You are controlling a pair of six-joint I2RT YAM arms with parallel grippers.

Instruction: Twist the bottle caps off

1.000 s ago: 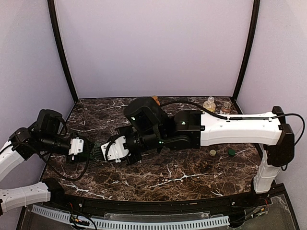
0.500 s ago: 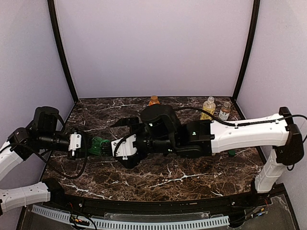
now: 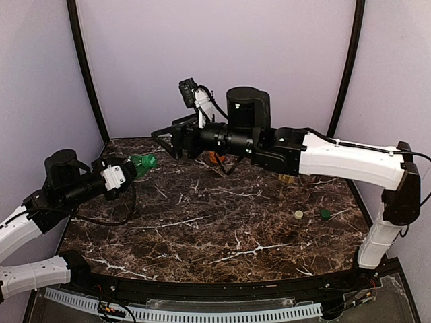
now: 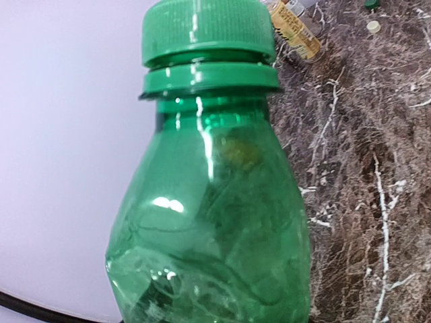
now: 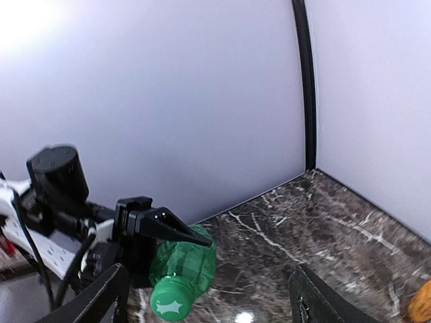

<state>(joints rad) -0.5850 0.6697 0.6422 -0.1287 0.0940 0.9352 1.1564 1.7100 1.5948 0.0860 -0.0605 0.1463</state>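
No readable text; yellow bottle [image 4: 294, 30] label too blurred.

Translucent green bottle [image 4: 209, 222] with a matching green cap [image 4: 205, 30]. Table [image 3: 222, 229] is dark brown marble with white veins. Walls [image 3: 215, 60] pale lilac. Cream loose cap [image 3: 298, 214], green loose cap [image 3: 325, 214]. Right arm [image 3: 343, 165] and left arm [image 3: 13, 229] white, black joints.

In the top view the right arm [image 3: 343, 165] hides most of the orange bottle [image 3: 217, 159], and only a sliver of the yellow bottle [image 3: 288, 179] shows beneath it. The left wrist view cuts off the green bottle [image 4: 209, 202] at its base.
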